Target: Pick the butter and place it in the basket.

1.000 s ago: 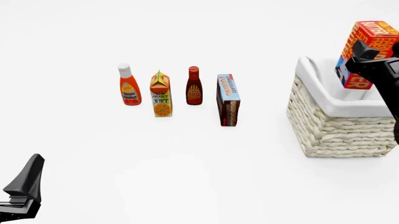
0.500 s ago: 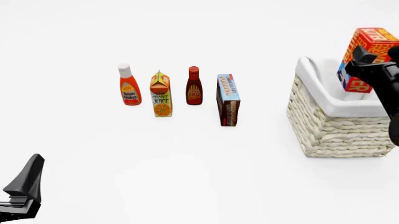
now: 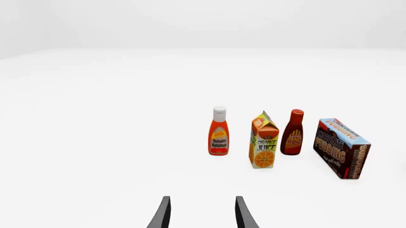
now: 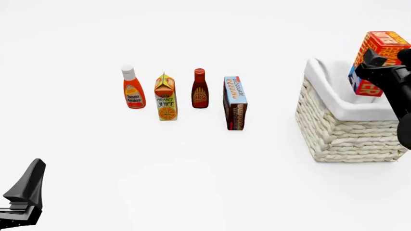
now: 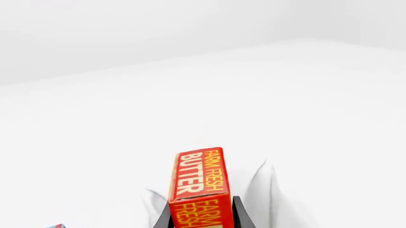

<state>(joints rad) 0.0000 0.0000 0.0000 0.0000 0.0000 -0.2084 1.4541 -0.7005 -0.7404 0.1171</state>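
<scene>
Gripping the butter [image 4: 378, 57], the right gripper [image 4: 384, 72] holds the carton tilted in the air above the basket [image 4: 347, 130], over its far right part. Fingers clamp both carton sides in the right wrist view. Left gripper [image 3: 201, 216] rests low at near left, jaws parted, nothing between them.
</scene>
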